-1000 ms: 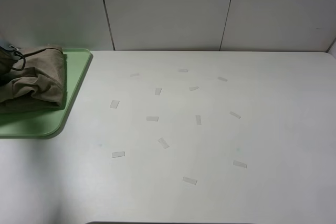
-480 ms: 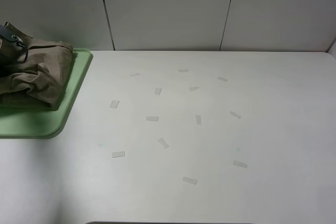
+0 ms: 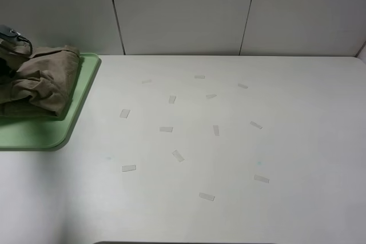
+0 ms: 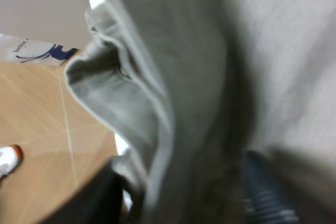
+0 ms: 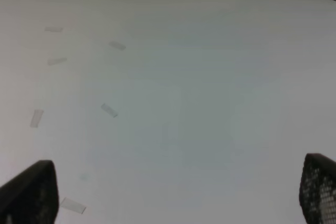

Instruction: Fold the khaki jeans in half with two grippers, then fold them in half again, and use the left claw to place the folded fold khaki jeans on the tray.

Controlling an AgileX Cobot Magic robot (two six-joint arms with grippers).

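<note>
**Khaki jeans on tray; right gripper spread over bare table**

Item 1. The khaki jeans (image 3: 40, 81) are seen as a crumpled, folded bundle lying on the tray (image 3: 40, 135), toward its far end, with the tray's near part left uncovered. In the left wrist view the cloth (image 4: 173, 87) is pressed close to the lens and blurred.

Item 2. The tray is set at the left edge of the white table (image 3: 229, 158), next to the back wall.

Item 3. The left claw (image 3: 8, 34) is glimpsed as a grey bracket and cable just beyond the jeans, at the tray's far left. Its fingers show blurred in the left wrist view, spread apart with cloth between them.

Item 4. The right gripper (image 5: 178, 192) is held wide apart, with nothing between its fingertips (image 5: 31, 192), over table well away from the tray.

Item 5. Small tape strips (image 3: 177, 155) are scattered on the table to the right of the tray.
</note>
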